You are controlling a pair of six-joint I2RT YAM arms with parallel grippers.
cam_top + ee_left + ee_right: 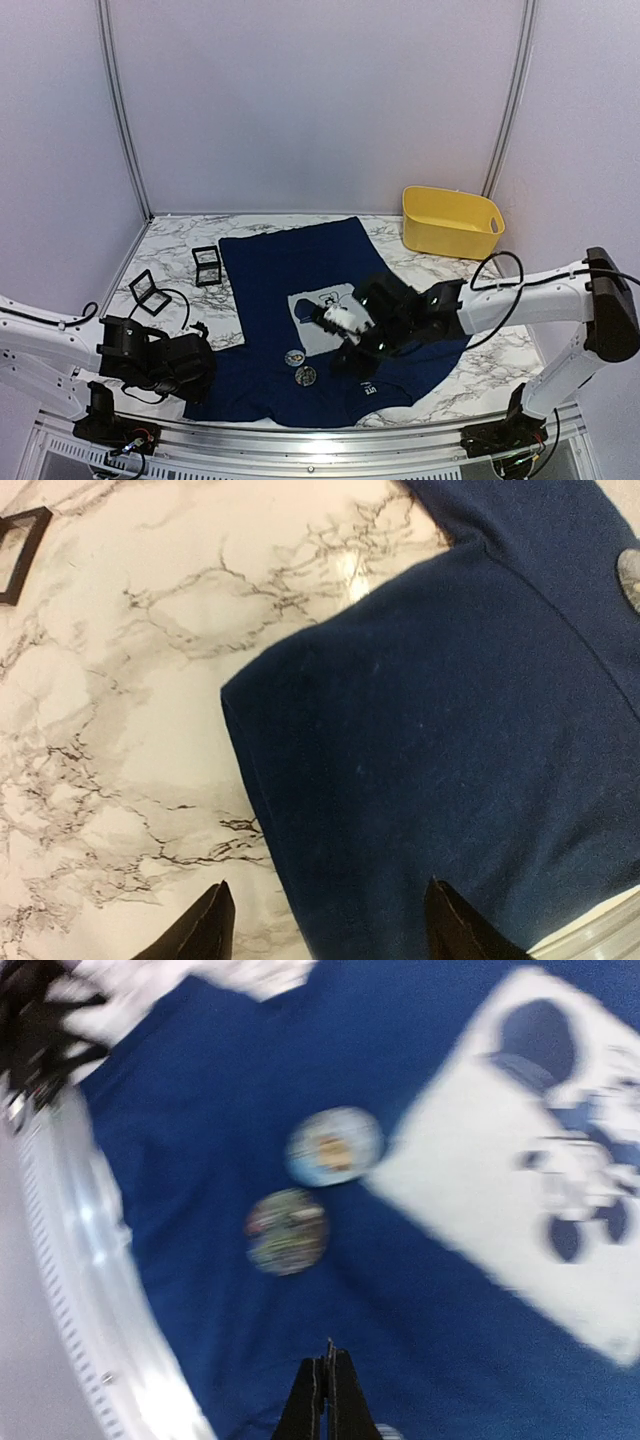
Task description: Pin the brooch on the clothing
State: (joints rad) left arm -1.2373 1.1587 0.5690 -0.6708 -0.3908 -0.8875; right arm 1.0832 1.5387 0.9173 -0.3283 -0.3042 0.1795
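Two brooches (334, 1146) lie on the T-shirt (290, 260); we see its collar nearest the arms, hem far; left gripper (330, 930) apart, right gripper (328, 1385) together.

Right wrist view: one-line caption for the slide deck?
Shut right end effector over the navy T-shirt; pale brooch and dark brooch lie on it beside the grey print; motion-blurred.

White marble-patterned table (420, 270): navy T-shirt (270, 270) centre, yellow bin (452, 222) upper right, black case (207, 265) and second black case (149, 292) left.
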